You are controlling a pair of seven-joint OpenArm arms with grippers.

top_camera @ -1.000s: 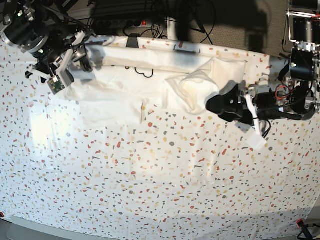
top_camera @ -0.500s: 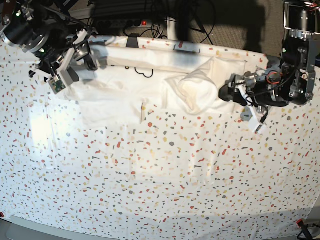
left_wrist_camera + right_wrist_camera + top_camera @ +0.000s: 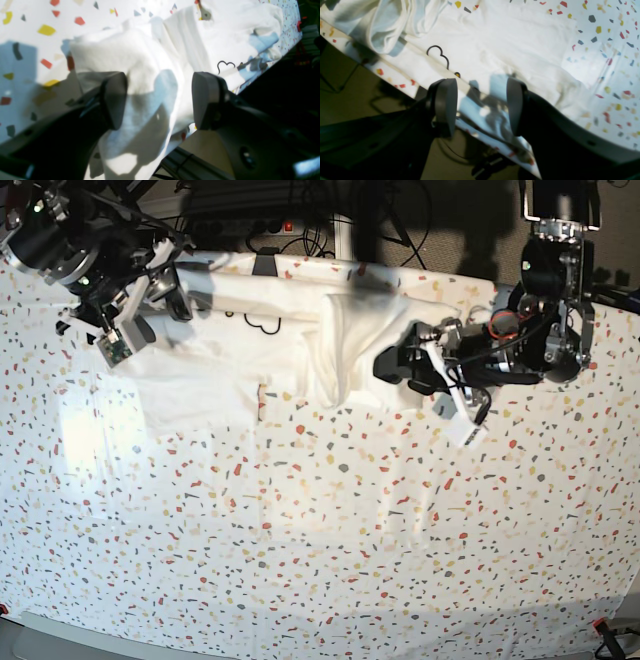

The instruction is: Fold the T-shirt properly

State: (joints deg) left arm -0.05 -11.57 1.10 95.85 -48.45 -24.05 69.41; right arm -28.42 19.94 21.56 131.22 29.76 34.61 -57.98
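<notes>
- Since the earlier frames the left tool [image 3: 385,365] has swung in over the bunched sleeve end, and the T-shirt [image 3: 280,340] has slid along the worktop's [image 3: 330,540] far edge.
- Left tool: partly open, fabric between the jaws but not pinched.
- Right tool [image 3: 180,292]: partly open, empty, over the shirt's other end.
- Step, by my reading: spreading before folding; next calls for gripping both ends.

left end effector [image 3: 160,100] partly open; bunched T-shirt [image 3: 140,62] between jaws
</notes>
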